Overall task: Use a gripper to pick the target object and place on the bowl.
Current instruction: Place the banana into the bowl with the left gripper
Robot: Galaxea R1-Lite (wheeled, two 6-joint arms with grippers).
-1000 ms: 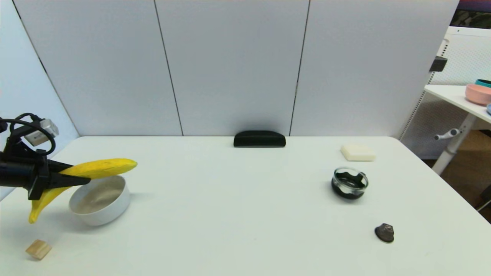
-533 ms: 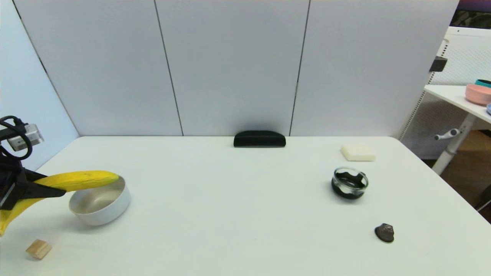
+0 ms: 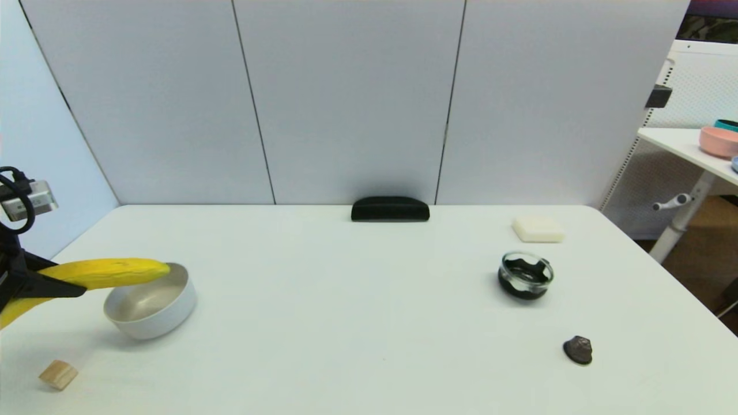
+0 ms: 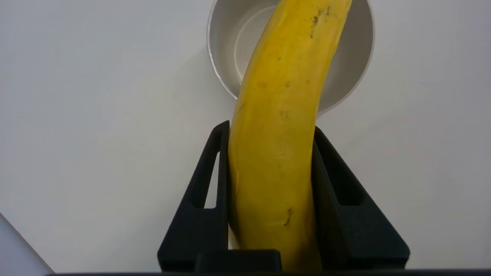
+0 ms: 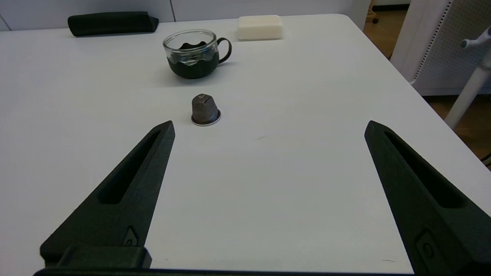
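Left gripper point(image 4: 270, 130) clamped on banana point(image 4: 282, 126), over bowl point(image 4: 345, 82).
I read a bright yellow, curved, brown-specked skin, no labels; its tip overhangs the white rim. Right gripper point(image 5: 268, 128) spread wide, empty.

Wooden cube point(image 3: 57, 374), glass cup point(image 3: 525, 275), capsule point(image 3: 578, 350), white block point(image 3: 538, 229).

At table's point(image 3: 346, 323) left edge: banana point(image 3: 104, 272) above bowl point(image 3: 151, 308), cube point(image 3: 57, 374) in front; cup point(image 3: 524, 275), capsule point(image 3: 578, 350) far right
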